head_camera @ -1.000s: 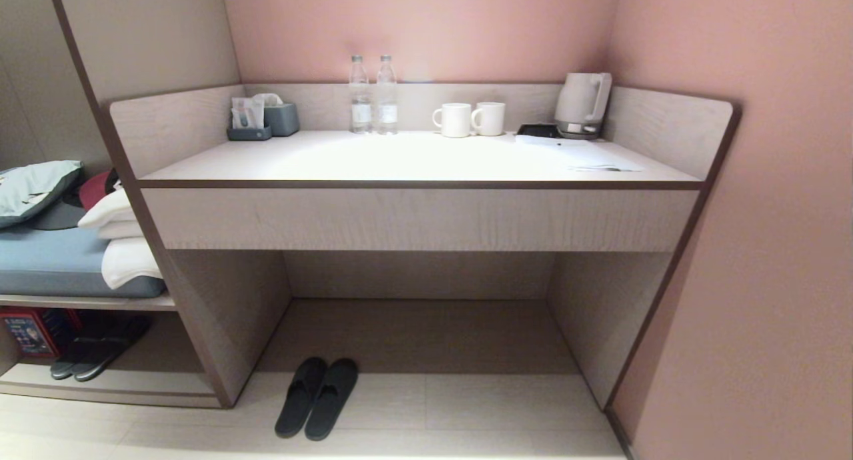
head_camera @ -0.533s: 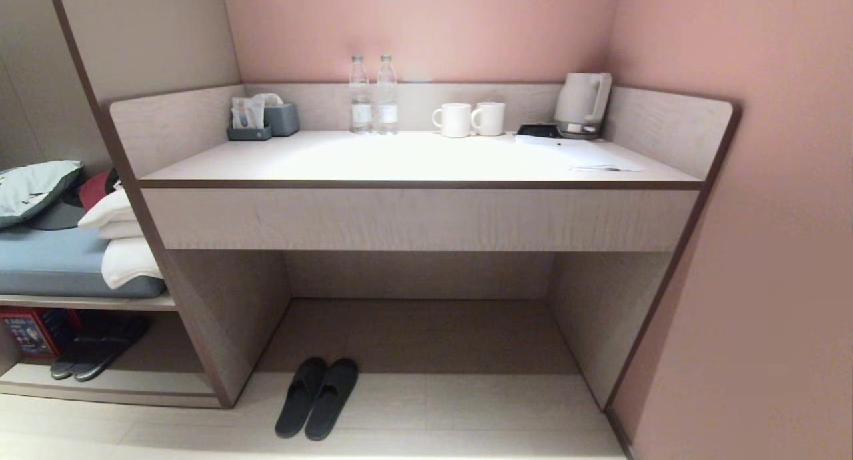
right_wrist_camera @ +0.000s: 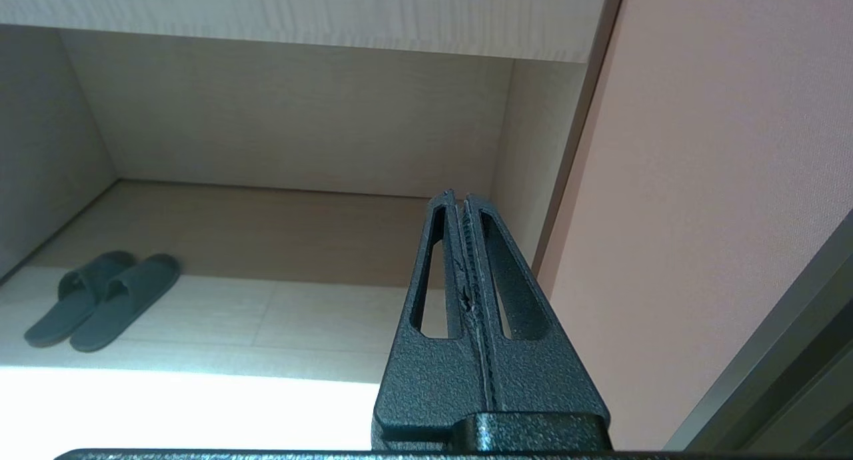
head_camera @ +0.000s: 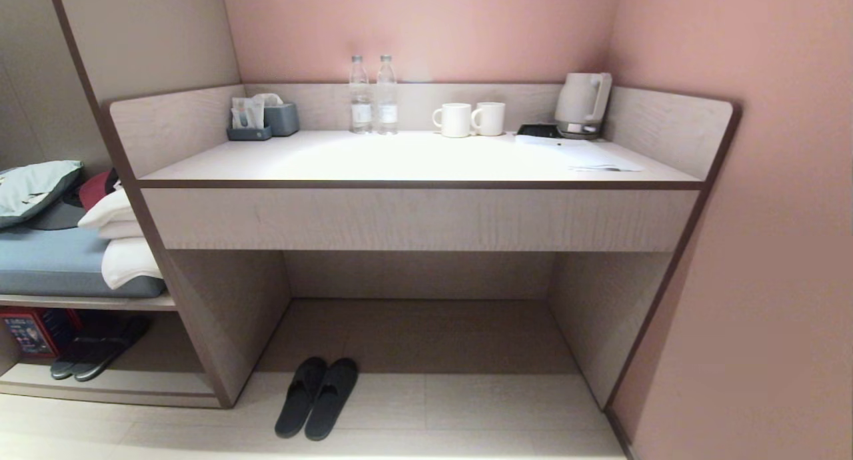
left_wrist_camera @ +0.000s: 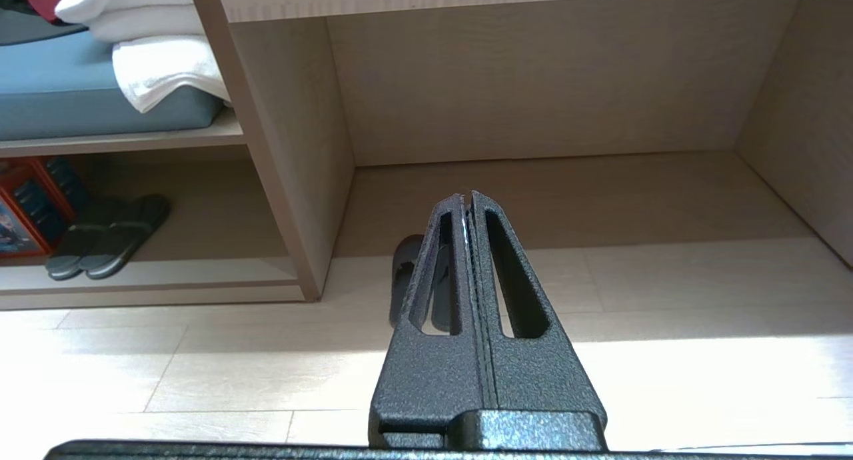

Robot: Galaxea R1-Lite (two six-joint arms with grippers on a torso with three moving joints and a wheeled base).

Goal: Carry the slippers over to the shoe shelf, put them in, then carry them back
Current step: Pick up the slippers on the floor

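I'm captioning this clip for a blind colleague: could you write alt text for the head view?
A pair of black slippers lies side by side on the pale floor at the front left of a wooden desk's knee recess. To the left, the shoe shelf under a blue-cushioned bench holds another dark pair. Neither arm shows.

Lighting was pretty uneven. The desk top point(head_camera: 413, 157) was blown out by a light above it, and the recess under it sat in soft shadow. In both wrist views the floor point(left_wrist_camera: 200, 380) nearest the camera glared almost pure white. The head view bowed straight edges outward; nothing looked blurred.
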